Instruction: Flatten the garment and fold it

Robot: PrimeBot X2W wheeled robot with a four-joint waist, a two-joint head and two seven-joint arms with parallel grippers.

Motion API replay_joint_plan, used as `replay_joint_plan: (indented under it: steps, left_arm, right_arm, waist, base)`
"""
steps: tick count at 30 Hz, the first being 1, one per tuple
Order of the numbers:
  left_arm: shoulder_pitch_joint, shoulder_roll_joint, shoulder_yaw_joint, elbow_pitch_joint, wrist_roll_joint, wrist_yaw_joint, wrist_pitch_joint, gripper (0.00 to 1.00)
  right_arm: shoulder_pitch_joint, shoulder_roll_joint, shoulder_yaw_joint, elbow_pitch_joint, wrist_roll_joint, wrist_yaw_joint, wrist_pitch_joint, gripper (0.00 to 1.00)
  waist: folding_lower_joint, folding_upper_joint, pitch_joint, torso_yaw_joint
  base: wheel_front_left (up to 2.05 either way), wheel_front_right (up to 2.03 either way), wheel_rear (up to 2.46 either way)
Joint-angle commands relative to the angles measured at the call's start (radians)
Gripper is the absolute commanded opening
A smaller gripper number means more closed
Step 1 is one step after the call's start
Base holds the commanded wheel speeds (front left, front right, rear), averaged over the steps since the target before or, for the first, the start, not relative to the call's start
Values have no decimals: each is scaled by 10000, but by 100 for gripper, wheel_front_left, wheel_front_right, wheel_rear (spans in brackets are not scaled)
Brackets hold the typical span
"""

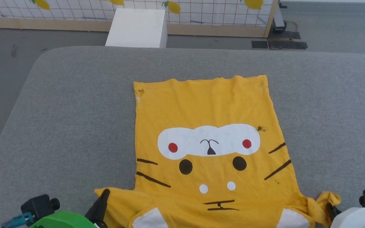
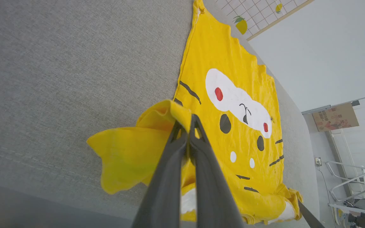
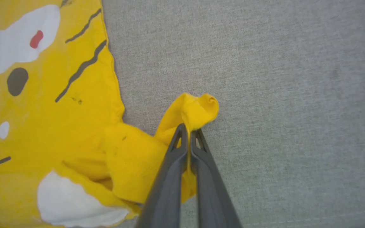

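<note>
Left end effector [image 2: 186, 122] and right end effector [image 3: 188, 128] each pinch the garment [image 1: 208, 107] at a sleeve; light, limp cotton, probably wrinkles easily, so grip sleeves or hem corners.

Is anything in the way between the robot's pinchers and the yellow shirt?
Nothing visible is. The left gripper and the right gripper are each shut on the garment itself, one at each sleeve.
</note>
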Motion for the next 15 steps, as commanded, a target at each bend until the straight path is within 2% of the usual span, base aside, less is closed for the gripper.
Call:
replay_joint_plan:
  steps: [1, 4, 5, 6, 7, 11, 15]
  left_arm:
    - [-218, 2, 3, 14, 167, -51, 24, 0]
    - [-285, 22, 0, -19, 206, -28, 32, 0]
    - [-291, 24, 2, -40, 213, -19, 30, 0]
    - [-294, 29, -2, -66, 227, -12, 27, 0]
    - [-295, 35, -7, -87, 239, -6, 28, 0]
    - [-286, 42, -33, -186, 275, 3, 18, 0]
    - [-275, -5, -40, -276, 320, -2, -76, 0]
  right_arm:
    - [-273, -44, -21, 307, -113, -13, -81, 0]
    - [-617, -37, -91, 1019, -238, -13, -258, 0]
    - [-702, -33, -126, 1177, -266, -13, -321, 23]
    - [-780, -31, -156, 1344, -311, -13, -377, 71]
    - [-825, -24, -179, 1448, -294, -13, -374, 100]
    - [-859, 1, -403, 1250, -58, -13, -365, 100]
    - [-621, -46, -844, -66, 303, -13, -193, 100]
  waist:
    - [1, 0, 39, 62]
    - [1, 0, 69, 95]
    - [1, 0, 78, 98]
    - [1, 0, 89, 104]
    - [1, 0, 96, 110]
    - [1, 0, 169, 173]
    - [1, 0, 340, 227]
  base:
    - [0, 0, 0]
    - [0, 0, 0]
    - [0, 0, 0]
    - [0, 0, 0]
    - [0, 0, 0]
    - [0, 0, 0]
    - [0, 0, 0]
